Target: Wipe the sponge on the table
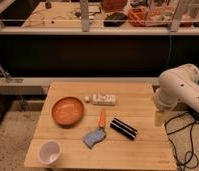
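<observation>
On the worktop [138,102] a cup [49,151] is seen nearest, then the sponge [94,137] laid flat near the middle, just beside a carrot [102,118] and black block [123,128], a bowl [68,110] beyond, with the tool [160,120] hung wide open and empty at the right edge.
</observation>
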### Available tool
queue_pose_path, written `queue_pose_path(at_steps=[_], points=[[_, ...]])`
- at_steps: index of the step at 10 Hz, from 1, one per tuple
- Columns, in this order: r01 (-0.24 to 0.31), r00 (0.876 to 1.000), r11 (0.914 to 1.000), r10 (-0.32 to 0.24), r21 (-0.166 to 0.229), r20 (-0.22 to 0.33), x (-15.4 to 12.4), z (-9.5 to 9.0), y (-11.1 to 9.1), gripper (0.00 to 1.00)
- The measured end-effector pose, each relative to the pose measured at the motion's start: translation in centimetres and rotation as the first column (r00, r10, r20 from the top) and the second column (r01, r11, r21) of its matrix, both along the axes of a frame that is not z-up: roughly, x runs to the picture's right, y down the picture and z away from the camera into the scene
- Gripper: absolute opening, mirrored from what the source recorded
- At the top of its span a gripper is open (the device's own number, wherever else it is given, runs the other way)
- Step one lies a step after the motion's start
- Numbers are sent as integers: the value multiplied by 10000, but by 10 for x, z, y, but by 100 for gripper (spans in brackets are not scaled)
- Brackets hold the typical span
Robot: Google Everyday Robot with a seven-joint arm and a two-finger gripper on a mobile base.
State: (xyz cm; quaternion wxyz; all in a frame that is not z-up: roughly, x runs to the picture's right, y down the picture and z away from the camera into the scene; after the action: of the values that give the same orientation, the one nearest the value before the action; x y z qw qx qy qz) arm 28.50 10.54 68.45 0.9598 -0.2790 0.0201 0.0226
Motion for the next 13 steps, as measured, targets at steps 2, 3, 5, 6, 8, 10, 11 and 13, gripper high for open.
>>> queue_pose_path(at_steps=[2,3,5,6,8,10,11,13], points=[[0,10000,10000,0,1,0,0,0,0,80],[0,10000,10000,0,0,-1,0,0,0,80],[0,10000,10000,0,0,0,0,0,0,80],[28,10000,10000,-28,6,18,-1,-1,0,80],[410,9986,9992,-411,41,323,-22,-1,-3,80],[765,9950,9970,-768,73,630,-60,-1,-5,80],[971,9920,9952,-975,92,801,-77,-1,-7,80],[1311,9864,9913,-1316,112,982,-92,-1,-5,80]])
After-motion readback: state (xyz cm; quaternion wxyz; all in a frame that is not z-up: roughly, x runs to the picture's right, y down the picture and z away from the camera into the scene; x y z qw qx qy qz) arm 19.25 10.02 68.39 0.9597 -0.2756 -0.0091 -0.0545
